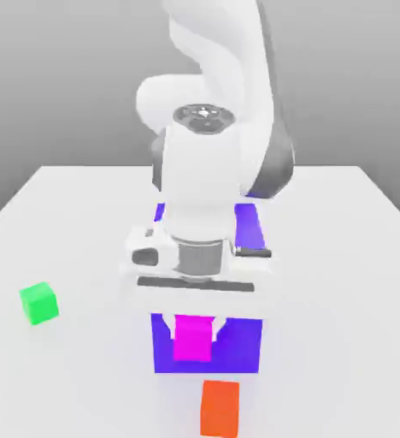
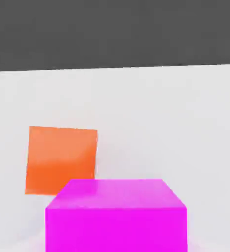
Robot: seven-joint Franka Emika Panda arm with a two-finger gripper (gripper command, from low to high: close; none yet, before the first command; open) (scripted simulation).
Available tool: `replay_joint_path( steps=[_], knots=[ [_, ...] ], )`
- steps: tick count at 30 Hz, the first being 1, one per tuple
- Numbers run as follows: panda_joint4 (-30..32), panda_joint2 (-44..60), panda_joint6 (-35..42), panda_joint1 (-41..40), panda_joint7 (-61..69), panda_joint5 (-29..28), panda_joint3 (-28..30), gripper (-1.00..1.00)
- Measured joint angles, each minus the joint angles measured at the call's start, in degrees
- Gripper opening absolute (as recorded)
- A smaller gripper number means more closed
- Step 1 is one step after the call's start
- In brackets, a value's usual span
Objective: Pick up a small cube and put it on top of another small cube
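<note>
The white arm (image 1: pixel 212 162) reached down over the middle of the pale surface (image 1: pixel 75 231), and the hand (image 1: pixel 192 335) was clamped shut on the pink cube (image 1: pixel 191 338), a white finger (image 1: pixel 169 327) pressed to each side of it. In the exterior view the pink cube sat right in front of the big blue block (image 1: pixel 242 346), whose face showed on both sides of it and whose top ran back under the wrist. Whether the pink cube was lifted clear of the surface or touching it could not be told. The green cube (image 1: pixel 39 303) sat alone on the surface, well apart at the exterior view's left, nothing on top of it, so the stack was not yet made. An orange cube (image 1: pixel 220 408) lay near the front edge of the exterior view, just below the blue block and a little toward that view's right of the pink cube. From the hand view, the pink cube (image 2: pixel 117 216) loomed large and close, its top face and 1 side face showing, and the orange cube (image 2: pixel 61 160) rested on the white surface (image 2: pixel 176 123) beyond it, partly covered at 1 corner by the pink cube. A dark grey backdrop rose behind the far edge of the surface.
</note>
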State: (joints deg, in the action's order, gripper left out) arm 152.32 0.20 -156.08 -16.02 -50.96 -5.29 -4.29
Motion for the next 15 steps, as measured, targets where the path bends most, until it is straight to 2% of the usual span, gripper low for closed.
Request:
replay_joint_path(
  steps=[8,13,15],
  knots=[
    [3.6,-4.54,1.68,-16.1,1.38,2.4,8.97,-1.0],
    [6.82,-6.85,2.61,-23.24,0.59,2.53,15.3,-1.0],
    [7.4,-4.33,0.18,-23.94,0.9,3.4,16.15,-1.0]
  ],
)
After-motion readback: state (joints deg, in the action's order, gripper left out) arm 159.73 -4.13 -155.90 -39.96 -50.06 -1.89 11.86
